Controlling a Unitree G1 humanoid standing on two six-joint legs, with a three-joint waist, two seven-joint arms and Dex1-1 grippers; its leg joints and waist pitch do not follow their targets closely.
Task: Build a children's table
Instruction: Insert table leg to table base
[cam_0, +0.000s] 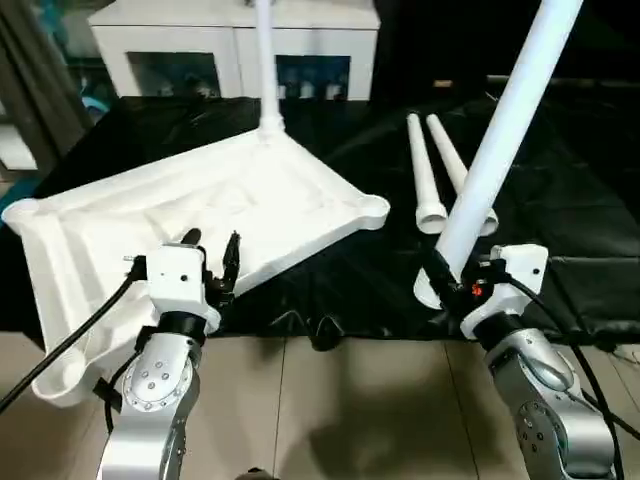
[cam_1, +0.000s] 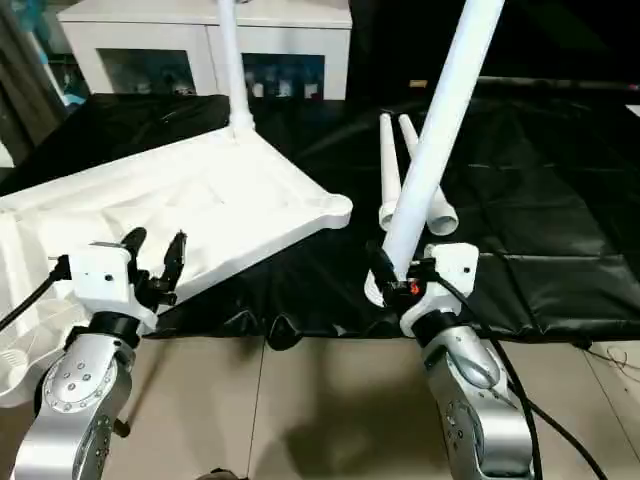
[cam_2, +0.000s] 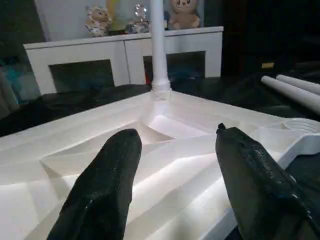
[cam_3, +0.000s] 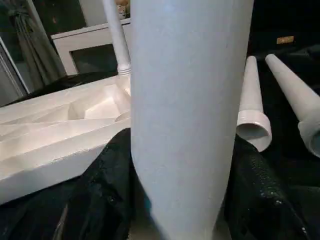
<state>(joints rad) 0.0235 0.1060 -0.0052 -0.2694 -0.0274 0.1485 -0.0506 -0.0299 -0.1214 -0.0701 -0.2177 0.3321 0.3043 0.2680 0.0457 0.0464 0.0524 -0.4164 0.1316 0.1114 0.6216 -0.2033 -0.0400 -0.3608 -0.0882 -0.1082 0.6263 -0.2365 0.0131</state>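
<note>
On my left, the tabletop (cam_0: 200, 215) lies upside down on the black cloth (cam_0: 560, 200), ribbed underside up, its near left corner hanging past the cloth's edge over the floor. One leg (cam_0: 265, 60) already stands upright in the far corner socket, in front of the white cabinets (cam_0: 235, 45). My left gripper (cam_0: 212, 262) hovers at the tabletop's near edge with its fingers (cam_2: 105, 190) spread apart and nothing between them; whether they touch the plastic I cannot tell. The near right corner socket (cam_0: 372, 208) sits empty, close to the middle of the cloth. Right of it, two loose legs (cam_0: 440, 170) lie side by side on the cloth, flared ends toward me. Farthest right, my right gripper (cam_0: 452, 285) is clamped around a fourth leg (cam_0: 500, 130) near its flared bottom end, holding it nearly upright, leaning slightly rightward, its flared end close above the cloth's near edge.
</note>
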